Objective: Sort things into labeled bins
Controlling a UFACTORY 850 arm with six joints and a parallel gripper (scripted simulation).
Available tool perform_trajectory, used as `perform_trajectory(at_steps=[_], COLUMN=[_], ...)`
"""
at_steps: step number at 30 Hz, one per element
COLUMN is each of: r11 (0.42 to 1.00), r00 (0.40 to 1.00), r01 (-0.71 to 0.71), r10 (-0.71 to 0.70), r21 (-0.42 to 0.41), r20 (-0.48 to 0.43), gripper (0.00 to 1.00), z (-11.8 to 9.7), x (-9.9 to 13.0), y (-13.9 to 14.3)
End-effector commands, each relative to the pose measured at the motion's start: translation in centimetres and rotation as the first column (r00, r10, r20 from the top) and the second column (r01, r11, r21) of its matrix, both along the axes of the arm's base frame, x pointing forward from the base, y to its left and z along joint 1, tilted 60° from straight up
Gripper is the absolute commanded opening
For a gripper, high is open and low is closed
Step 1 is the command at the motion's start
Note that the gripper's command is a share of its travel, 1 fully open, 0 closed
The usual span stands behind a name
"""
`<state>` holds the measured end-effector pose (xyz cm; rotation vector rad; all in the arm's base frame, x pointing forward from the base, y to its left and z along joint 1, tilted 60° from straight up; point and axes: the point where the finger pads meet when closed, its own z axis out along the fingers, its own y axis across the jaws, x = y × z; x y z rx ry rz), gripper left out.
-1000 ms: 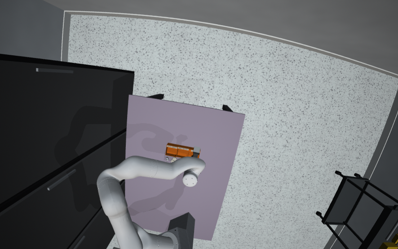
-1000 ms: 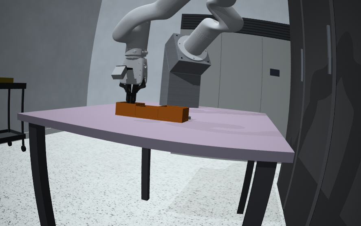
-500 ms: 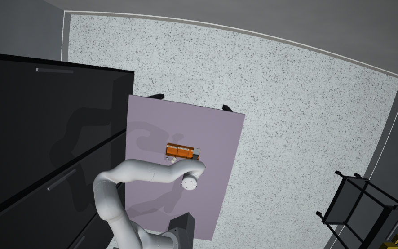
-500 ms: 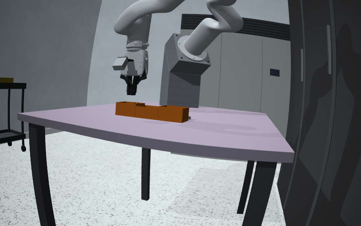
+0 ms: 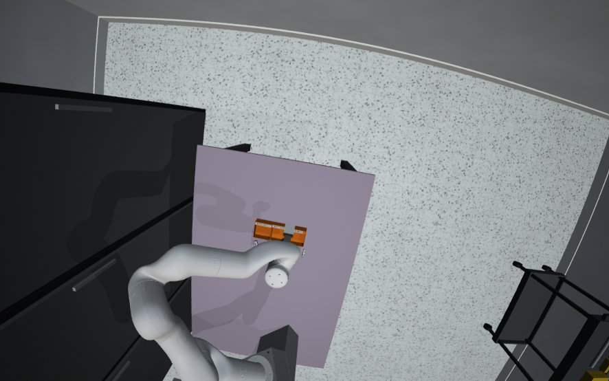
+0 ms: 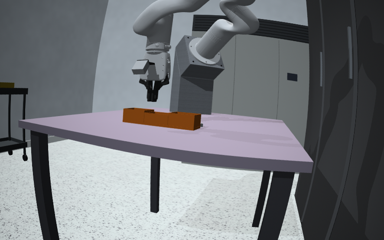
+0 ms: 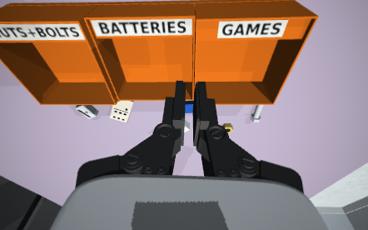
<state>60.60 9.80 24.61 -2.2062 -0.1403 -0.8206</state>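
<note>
Wrist view: three orange bins run side by side across the upper part of the frame. NUTS+BOLTS bin at upper left, BATTERIES bin at upper centre, GAMES bin at upper right. All stand on the lilac desk.

End effector: clenched to a narrow gap, nothing grasped. Exterior view puts it above the bins' level, left of centre, pointing down; fingers apart from the bins.

Loose items, wrist view: grey slotted piece at centre left; cream domino to its right, near the BATTERIES bin. Blue item shows through the finger gap, mostly hidden, kind unclear. Brass nut right of the fingers; silver bolt farther right, below the GAMES bin. All these lie outside the bins.
</note>
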Motion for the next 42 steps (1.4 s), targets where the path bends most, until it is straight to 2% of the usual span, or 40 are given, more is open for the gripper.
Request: perform_trajectory(at_steps=[1, 10, 34, 42], r11=[1.0, 1.0, 1.0, 1.0], r00=[1.0, 1.0, 1.0, 1.0], r01=[0.002, 0.002, 0.002, 0.002], r10=[-0.002, -0.002, -0.002, -0.002], r21=[-0.001, -0.001, -0.001, -0.001], r20=[0.001, 0.001, 0.001, 0.001], gripper=[0.07, 0.07, 0.07, 0.07], z=[1.7, 2.2, -0.7, -0.8], x=[-0.9, -1.2, 1.9, 1.9], y=[1.8, 2.4, 6.5, 6.5])
